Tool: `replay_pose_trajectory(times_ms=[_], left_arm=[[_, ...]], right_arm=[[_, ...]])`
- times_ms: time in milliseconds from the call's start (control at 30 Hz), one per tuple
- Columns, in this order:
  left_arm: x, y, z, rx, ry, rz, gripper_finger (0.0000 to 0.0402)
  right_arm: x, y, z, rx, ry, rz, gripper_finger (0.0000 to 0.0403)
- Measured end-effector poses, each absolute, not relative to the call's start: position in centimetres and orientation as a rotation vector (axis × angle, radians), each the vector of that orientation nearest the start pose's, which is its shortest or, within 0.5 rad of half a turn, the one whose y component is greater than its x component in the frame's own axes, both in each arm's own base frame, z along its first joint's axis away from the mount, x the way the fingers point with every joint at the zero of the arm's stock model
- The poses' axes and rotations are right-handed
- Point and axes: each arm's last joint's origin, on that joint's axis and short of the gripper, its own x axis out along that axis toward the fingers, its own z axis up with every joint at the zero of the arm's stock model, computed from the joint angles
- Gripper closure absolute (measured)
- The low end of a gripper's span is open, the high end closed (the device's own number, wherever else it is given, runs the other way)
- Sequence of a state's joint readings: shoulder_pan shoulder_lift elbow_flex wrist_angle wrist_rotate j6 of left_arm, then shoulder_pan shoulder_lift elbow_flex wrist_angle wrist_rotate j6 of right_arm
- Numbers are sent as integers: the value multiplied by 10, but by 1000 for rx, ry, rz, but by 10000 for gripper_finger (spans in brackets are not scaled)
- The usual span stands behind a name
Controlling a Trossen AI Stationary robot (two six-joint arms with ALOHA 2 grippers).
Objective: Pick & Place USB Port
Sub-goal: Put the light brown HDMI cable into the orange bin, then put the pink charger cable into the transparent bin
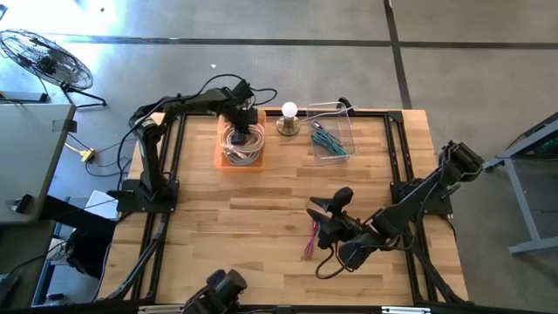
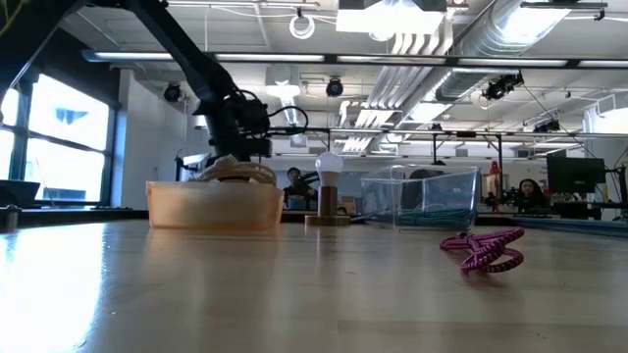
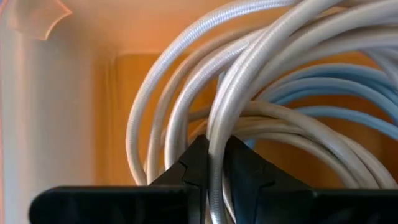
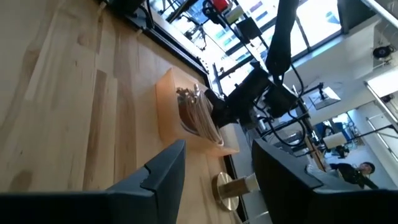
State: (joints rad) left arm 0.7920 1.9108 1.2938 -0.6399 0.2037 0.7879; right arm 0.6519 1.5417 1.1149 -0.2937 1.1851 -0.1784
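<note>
An orange bin at the table's far side holds a coil of white and pale blue cables. My left gripper reaches down into that bin and is shut on one white strand. A pink cable lies flat on the wood toward the near right. Just beside it, above the table, my right gripper stands open with nothing between its fingers. No USB port as such shows in any view. My left gripper pinches a single white strand of the coil between its two fingers. The fingers come from above, slanting steeply down into the bin. The strand runs up out of the gap and curves back into the coil, which lies in the bin.
A light bulb on a round base stands right of the orange bin. Beyond it is a clear bin with teal cables. Black frame rails border the table. Bare wood lies in the table's middle and near left.
</note>
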Motion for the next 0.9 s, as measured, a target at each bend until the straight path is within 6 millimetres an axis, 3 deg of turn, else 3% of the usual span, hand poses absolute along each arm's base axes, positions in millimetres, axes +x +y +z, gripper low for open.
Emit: replay_pose_trajectory(times_ms=[133, 300, 533, 700, 900], left_arm=[[266, 258, 186, 112, 1209, 72, 352], [259, 251, 228, 184, 1235, 228, 325], [248, 227, 271, 328, 1300, 392, 295], [249, 207, 289, 416, 1287, 399, 272], [251, 195, 293, 458, 1316, 404, 248]], right_arm=[[273, 167, 267, -741, 508, -477, 226], [273, 165, 267, -746, 518, -471, 226], [273, 166, 266, -758, 529, -437, 226], [274, 166, 266, -757, 527, -441, 226], [274, 167, 267, -738, 516, -444, 226]])
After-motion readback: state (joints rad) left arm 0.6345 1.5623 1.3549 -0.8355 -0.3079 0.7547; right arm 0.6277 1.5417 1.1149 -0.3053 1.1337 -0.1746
